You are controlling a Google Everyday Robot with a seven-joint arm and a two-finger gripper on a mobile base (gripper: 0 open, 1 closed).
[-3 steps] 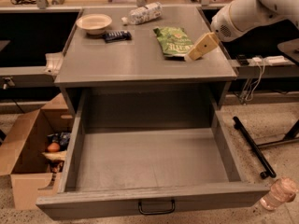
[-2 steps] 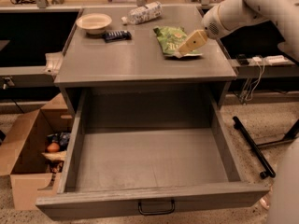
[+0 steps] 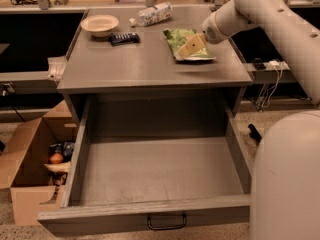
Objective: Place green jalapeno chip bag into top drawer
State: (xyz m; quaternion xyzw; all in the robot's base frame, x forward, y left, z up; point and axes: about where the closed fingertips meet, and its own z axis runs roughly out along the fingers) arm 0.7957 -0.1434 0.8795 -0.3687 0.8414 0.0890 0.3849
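The green jalapeno chip bag (image 3: 179,38) lies flat on the grey cabinet top (image 3: 135,64), towards its back right. My gripper (image 3: 190,47) reaches in from the upper right on a white arm and is down over the bag's right half, covering part of it. I cannot tell whether it touches the bag. The top drawer (image 3: 160,176) is pulled fully out below the top. Its deep grey tray holds nothing, and its black handle (image 3: 166,222) is on the front panel.
A cream bowl (image 3: 100,24), a small dark blue packet (image 3: 124,37) and a white-and-clear bottle (image 3: 154,14) sit at the back of the top. An open cardboard box (image 3: 25,174) stands on the floor at left. My white body (image 3: 287,179) fills the lower right. Cables (image 3: 267,71) hang at right.
My gripper has moved left and down from beside the bag's right edge to over the bag. The bag and the drawer have not moved.
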